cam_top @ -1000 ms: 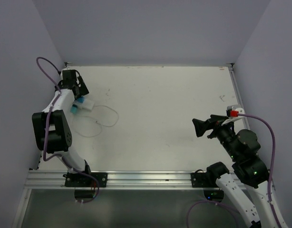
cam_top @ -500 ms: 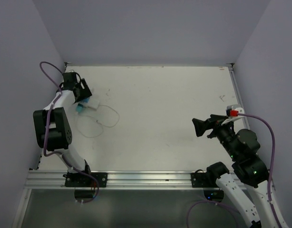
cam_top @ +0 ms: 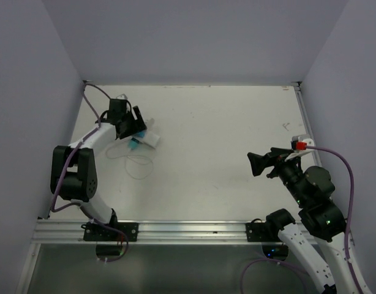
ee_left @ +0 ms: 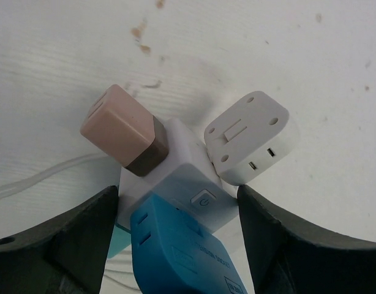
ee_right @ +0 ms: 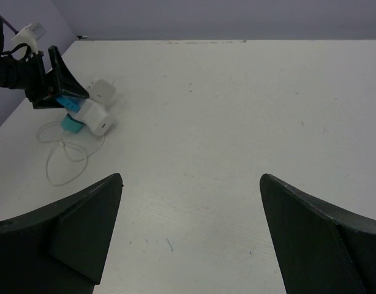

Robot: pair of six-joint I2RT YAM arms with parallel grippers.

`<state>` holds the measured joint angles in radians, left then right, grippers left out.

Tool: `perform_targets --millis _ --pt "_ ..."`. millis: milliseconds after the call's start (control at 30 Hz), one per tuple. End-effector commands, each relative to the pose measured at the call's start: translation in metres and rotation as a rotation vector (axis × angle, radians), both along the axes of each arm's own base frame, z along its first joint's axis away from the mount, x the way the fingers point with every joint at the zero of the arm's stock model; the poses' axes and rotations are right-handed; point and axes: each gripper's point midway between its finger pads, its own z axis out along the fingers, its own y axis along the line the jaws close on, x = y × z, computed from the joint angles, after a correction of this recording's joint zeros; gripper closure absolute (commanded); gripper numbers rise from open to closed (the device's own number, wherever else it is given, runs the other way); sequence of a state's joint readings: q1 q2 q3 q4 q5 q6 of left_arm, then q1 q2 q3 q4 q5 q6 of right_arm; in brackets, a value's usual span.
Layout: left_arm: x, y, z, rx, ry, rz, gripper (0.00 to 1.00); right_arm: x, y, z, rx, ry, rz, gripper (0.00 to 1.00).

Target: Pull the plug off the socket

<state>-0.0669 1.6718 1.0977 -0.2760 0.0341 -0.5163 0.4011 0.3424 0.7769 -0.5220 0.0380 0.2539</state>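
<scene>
Left wrist view shows the left gripper (ee_left: 177, 205) closed on the socket (ee_left: 182, 164), a white cube-like block with a small power button on its upper face. The two black fingers (ee_left: 59, 245) press on its opposite sides. Several plugs sit in the socket, and each one touches it. A pink plug (ee_left: 117, 128) with a brown band sticks out ahead of the gripper, toward its left finger. A white square plug (ee_left: 249, 138) sticks out ahead, toward the right finger. A blue plug (ee_left: 182, 251) lies between the fingers, on the side of the socket nearest to the camera. A small teal part (ee_right: 69, 124) shows under the socket in the right wrist view. It is not clear if the socket rests on the desk (cam_top: 237, 122) or is a little lifted. A thin white cable (cam_top: 136, 162) lies in loops on the desk on the near side of the socket. The right gripper (ee_right: 191, 202) is wide open and holds nothing. It hangs above the desk, well apart from the socket, which is far ahead of it and to its left.
</scene>
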Motion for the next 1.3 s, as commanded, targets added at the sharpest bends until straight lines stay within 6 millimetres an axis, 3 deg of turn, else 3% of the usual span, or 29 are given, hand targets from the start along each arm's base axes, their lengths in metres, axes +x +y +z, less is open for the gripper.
perform_targets --millis 0,267,500,600,867,967,1067,1267 --pt "-0.014 -0.043 0.012 -0.109 -0.007 -0.015 0.23 0.005 0.000 0.005 0.008 -0.020 -0.013 0.01" --pt "-0.038 -0.121 0.021 -0.119 -0.019 -0.128 0.19 0.004 -0.001 0.007 0.009 -0.026 -0.012 0.01" --pt "-0.061 -0.172 0.022 -0.049 -0.014 -0.238 0.08 0.001 -0.002 0.007 0.006 -0.028 -0.013 0.01" --pt "-0.063 -0.177 0.031 -0.030 -0.036 -0.249 0.03 0.001 -0.003 0.006 0.002 -0.027 -0.016 0.01" --pt "-0.073 -0.202 0.064 -0.003 -0.130 -0.398 0.01 0.001 -0.005 0.003 -0.012 -0.005 -0.024 0.01" --pt "-0.070 -0.188 0.071 0.084 -0.180 -0.413 0.01 -0.001 -0.006 0.002 -0.020 0.010 -0.029 0.01" --pt "-0.067 -0.174 0.095 0.177 -0.287 -0.456 0.00 -0.001 -0.007 0.003 -0.026 0.024 -0.029 0.01" --pt "-0.071 -0.158 0.118 0.323 -0.411 -0.578 0.00 -0.001 -0.001 0.003 -0.017 0.046 -0.006 0.01"
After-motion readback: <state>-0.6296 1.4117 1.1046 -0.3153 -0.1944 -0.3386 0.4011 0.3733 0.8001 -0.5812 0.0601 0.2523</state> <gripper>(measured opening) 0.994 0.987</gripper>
